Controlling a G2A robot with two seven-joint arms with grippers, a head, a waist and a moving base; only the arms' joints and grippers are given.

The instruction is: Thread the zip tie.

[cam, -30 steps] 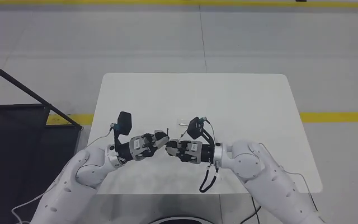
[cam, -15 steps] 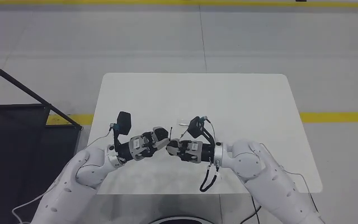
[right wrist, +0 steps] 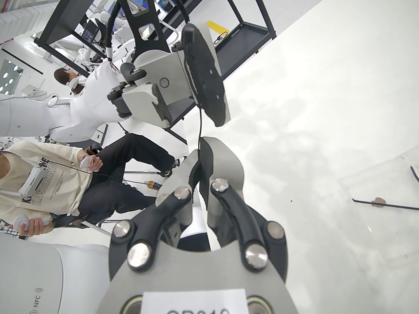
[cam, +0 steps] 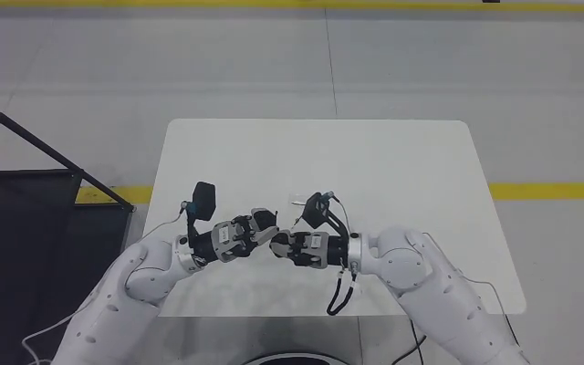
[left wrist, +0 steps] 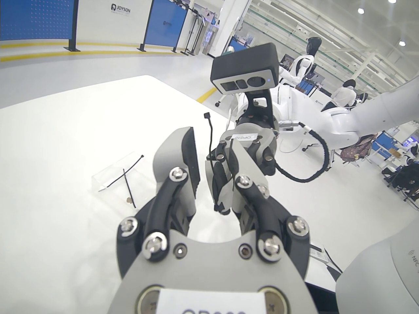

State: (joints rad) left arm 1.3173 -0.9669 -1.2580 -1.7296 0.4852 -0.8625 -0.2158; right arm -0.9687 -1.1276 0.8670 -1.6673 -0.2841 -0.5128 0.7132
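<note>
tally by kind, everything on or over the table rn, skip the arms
Clear plastic tray: 1
Black plastic zip ties: 3 (two in the tray, one held upright in the right gripper)
Total: 4

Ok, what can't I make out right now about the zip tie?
- Left wrist view: the tail of the zip tie, hidden inside the right end effector.
- Right wrist view: its head, lost against the pad of the left end effector; contact unclear.
- Top view: the strap, too thin to trace where the two meet.
- Right wrist view: the spare ties, cut off by the edge.
</note>
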